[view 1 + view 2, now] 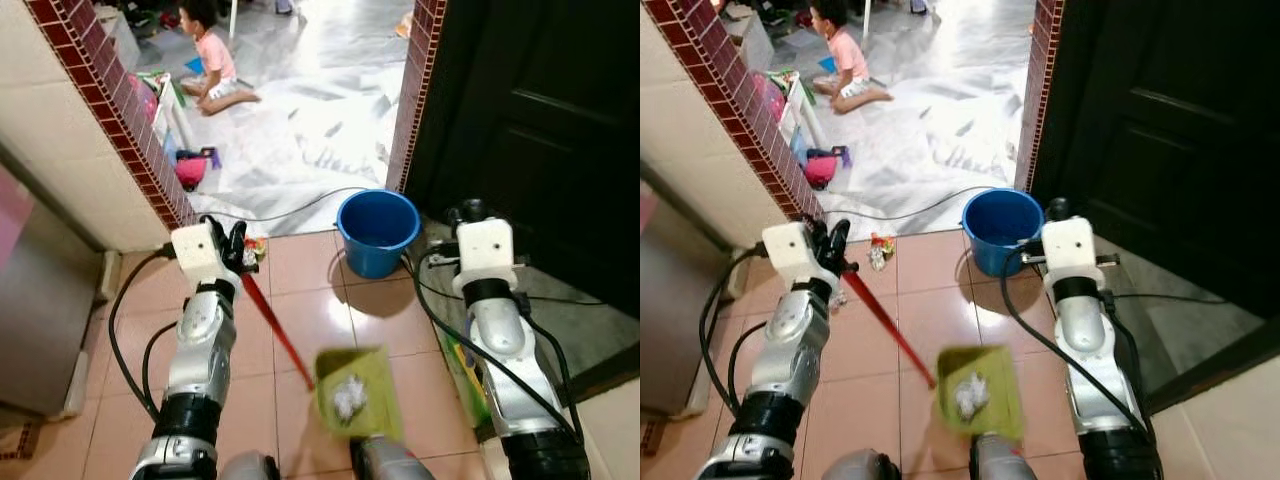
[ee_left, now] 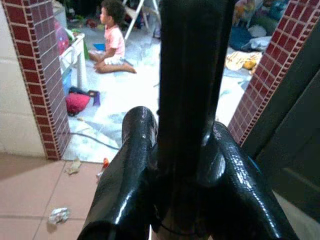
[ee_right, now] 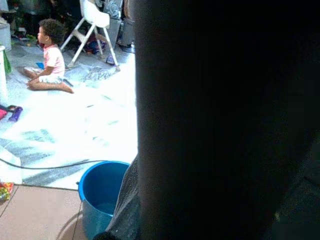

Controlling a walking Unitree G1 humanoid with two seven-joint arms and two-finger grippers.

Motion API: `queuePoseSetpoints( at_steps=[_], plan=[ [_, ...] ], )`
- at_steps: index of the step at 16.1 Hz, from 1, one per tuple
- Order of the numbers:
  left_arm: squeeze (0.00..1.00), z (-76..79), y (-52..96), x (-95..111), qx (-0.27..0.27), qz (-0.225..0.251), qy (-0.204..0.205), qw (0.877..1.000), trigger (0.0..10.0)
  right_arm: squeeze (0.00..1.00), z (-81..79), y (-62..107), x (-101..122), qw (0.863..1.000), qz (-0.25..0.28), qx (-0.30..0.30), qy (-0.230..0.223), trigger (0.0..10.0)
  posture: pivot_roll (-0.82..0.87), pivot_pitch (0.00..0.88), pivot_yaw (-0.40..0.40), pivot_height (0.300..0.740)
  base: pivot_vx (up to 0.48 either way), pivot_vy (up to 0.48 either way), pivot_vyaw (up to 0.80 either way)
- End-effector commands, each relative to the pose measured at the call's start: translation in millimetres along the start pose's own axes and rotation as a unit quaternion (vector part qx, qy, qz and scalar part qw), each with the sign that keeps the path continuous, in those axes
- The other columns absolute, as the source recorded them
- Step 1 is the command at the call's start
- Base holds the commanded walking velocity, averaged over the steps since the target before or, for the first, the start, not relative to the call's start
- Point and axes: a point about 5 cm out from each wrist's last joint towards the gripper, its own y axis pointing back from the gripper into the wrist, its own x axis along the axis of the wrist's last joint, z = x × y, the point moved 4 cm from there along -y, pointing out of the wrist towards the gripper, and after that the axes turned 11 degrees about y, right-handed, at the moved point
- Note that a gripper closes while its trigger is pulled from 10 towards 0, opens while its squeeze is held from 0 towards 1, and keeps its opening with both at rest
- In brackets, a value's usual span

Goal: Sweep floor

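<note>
My left gripper (image 1: 240, 246) is shut on the red handle (image 1: 278, 335) of a green dustpan (image 1: 372, 372). The pan hangs low over the tiles in front of me and holds a white crumpled wad (image 1: 348, 395). In the left wrist view both black fingers (image 2: 134, 165) clamp a dark pole. A colourful wrapper (image 1: 878, 252) and white scraps (image 2: 59, 215) lie on the terracotta tiles near the brick pillar. My right gripper (image 1: 468, 213) is raised beside the blue bucket (image 1: 378, 230). A broad dark shape blocks most of the right wrist view.
The bucket stands at the doorway to a white-floored room where a person (image 1: 210, 60) sits among toys. A black cable (image 1: 300, 205) crosses the threshold. A dark door (image 1: 540, 130) is on the right, a steel cabinet (image 1: 40, 300) on the left.
</note>
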Motion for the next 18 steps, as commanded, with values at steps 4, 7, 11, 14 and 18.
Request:
queuePoseSetpoints(
  at_steps=[4, 7, 11, 14, 18],
  plan=[
    [0.0, 16.4, -6.8, 25, -0.03, 0.035, -0.004, 0.999, 10.0, 0.0, -9.3, -3.2, -1, 1.0, -0.003, 0.006, -0.009, 10.0, -0.12, 0.0, 0.112, 0.74, 0.0, 0.48, 0.0],
    [0.0, 16.1, -4.4, 21, -0.028, 0.03, -0.001, 0.999, 10.0, 0.0, -13.6, -5.7, -1, 1.0, -0.001, 0.014, -0.012, 10.0, -0.12, 0.0, 0.101, 0.74, 0.0, 0.48, 0.0],
    [0.0, 16.8, -4.9, 22, -0.027, 0.028, -0.006, 0.999, 10.0, 0.0, -11.9, -11.2, 1, 1.0, 0.0, 0.008, -0.011, 10.0, -0.12, 0.0, 0.106, 0.74, 0.0, 0.36, 0.0],
    [0.0, 28.7, -11.0, 37, -0.047, 0.052, -0.004, 0.998, 10.0, 0.0, -9.6, -17.6, 12, 1.0, 0.017, 0.0, -0.012, 10.0, -0.12, 0.0, 0.104, 0.74, 0.0, 0.0, -0.46],
    [0.0, 44.6, -9.0, 48, -0.055, 0.07, 0.024, 0.996, 10.0, 0.0, -14.7, -13.1, 16, 0.999, 0.031, 0.019, -0.007, 10.0, -0.1, 0.0, 0.089, 0.74, 0.0, 0.0, -0.11]
  ],
)
